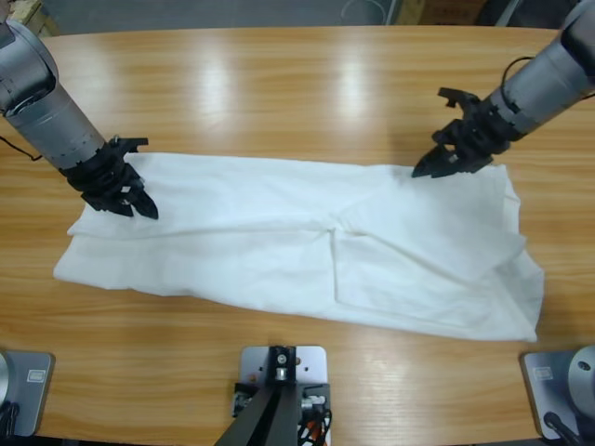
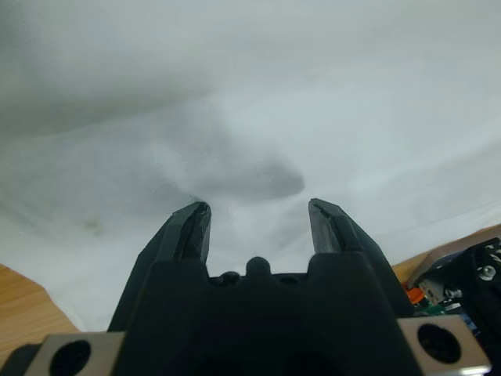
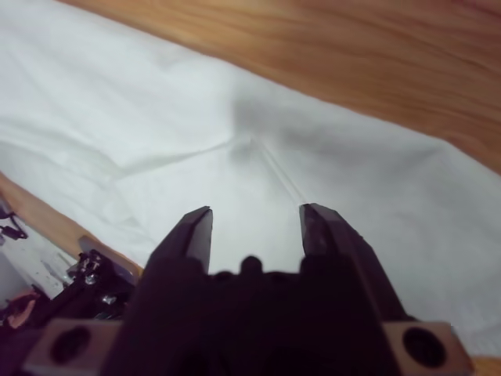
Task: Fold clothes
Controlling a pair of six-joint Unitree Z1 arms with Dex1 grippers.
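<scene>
White T-shirt (image 1: pixel 307 246) lies across the table (image 1: pixel 297 84); left tool (image 2: pixel 258 223) and right tool (image 3: pixel 254 223) both open, holding nothing, seemingly just over it.

Left gripper (image 2: pixel 258 215): jaws apart, nothing between them.
White fabric (image 2: pixel 258 94): fills view, wrinkled.
Wooden table (image 2: pixel 23 309): lower corners.

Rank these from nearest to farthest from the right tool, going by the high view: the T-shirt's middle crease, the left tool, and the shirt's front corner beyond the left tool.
Measured from the right tool:
1. the middle crease of the T-shirt, at mid-table.
2. the left tool, on the shirt's opposite end.
3. the front corner, past the left tool.
</scene>
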